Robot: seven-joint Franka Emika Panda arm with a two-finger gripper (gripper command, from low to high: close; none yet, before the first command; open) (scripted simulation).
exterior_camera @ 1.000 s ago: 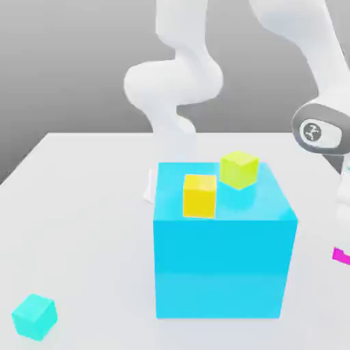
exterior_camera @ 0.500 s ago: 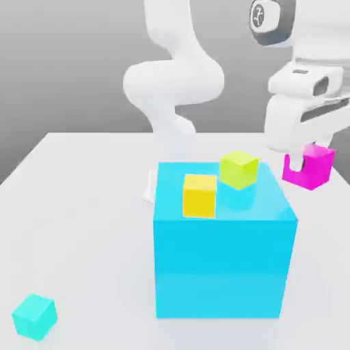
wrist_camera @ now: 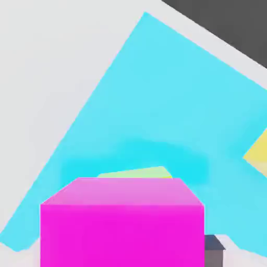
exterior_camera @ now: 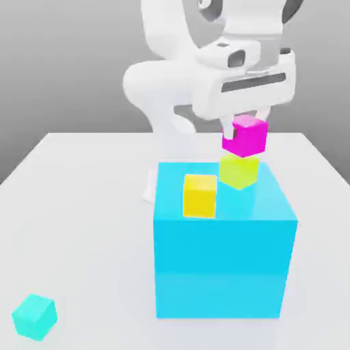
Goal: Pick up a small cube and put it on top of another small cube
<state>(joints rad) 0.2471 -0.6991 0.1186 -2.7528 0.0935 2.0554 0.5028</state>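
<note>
White table (exterior_camera: pixel 82 205), grey backdrop (exterior_camera: pixel 61 61)

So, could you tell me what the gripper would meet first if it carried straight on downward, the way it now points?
The magenta cube sits right at the gripper's fingertips, so it comes first. Directly beneath it is the lime cube on the big cyan block; whether the two small cubes already touch is hard to tell.

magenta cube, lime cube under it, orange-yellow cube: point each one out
magenta cube (exterior_camera: pixel 247 139), exterior view, front face
lime cube (exterior_camera: pixel 239 171), exterior view, front face just below the magenta one
orange-yellow cube (exterior_camera: pixel 199 197), exterior view, front face, on the big cyan block (exterior_camera: pixel 219 266)
</note>
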